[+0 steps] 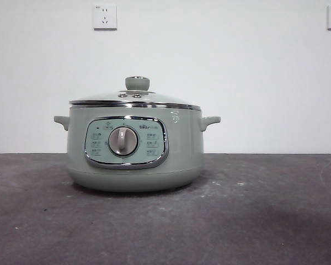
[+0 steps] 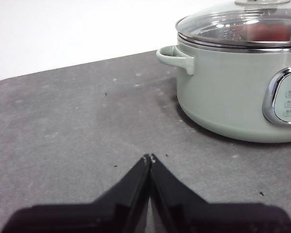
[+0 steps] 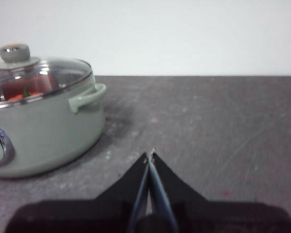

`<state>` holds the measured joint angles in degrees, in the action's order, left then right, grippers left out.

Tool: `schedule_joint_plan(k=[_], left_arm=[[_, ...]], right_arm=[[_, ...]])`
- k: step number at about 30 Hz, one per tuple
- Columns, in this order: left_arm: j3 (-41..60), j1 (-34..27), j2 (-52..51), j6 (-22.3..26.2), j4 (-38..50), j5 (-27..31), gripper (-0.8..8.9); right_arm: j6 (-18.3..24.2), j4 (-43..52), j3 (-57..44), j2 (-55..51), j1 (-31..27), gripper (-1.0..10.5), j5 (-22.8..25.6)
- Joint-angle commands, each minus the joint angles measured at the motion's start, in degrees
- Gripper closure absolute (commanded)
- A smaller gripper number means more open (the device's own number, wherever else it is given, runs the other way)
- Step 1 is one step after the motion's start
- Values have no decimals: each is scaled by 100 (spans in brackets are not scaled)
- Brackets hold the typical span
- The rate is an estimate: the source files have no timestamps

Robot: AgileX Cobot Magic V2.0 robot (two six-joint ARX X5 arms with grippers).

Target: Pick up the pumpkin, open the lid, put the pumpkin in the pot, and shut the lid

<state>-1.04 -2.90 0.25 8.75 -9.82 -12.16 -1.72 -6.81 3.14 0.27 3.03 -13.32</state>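
Pumpkin (image 3: pixel 26 86) sits inside pot (image 1: pixel 135 157) under seated lid (image 1: pixel 135 99); left gripper (image 2: pixel 150 158) and right gripper (image 3: pixel 151 155) closed, empty; task appears complete.

The pot (image 1: pixel 135 149) sits in the middle of the table (image 1: pixel 265 221), with the lid (image 1: pixel 135 99) on top, so nothing can go inside. The table is bare on both sides of the pot and along the front edge, so a gripper could pass there.
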Motion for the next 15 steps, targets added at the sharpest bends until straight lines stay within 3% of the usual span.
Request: schedule_joint_plan(k=[1, 15], left_arm=[[90, -17, -13, -46, 11, 4, 817], [90, -17, -13, -46, 13, 4, 817]], right_arm=[[-96, -133, -101, -22, -2, 946, 20], [-186, -444, -203, -22, 4, 946, 17]])
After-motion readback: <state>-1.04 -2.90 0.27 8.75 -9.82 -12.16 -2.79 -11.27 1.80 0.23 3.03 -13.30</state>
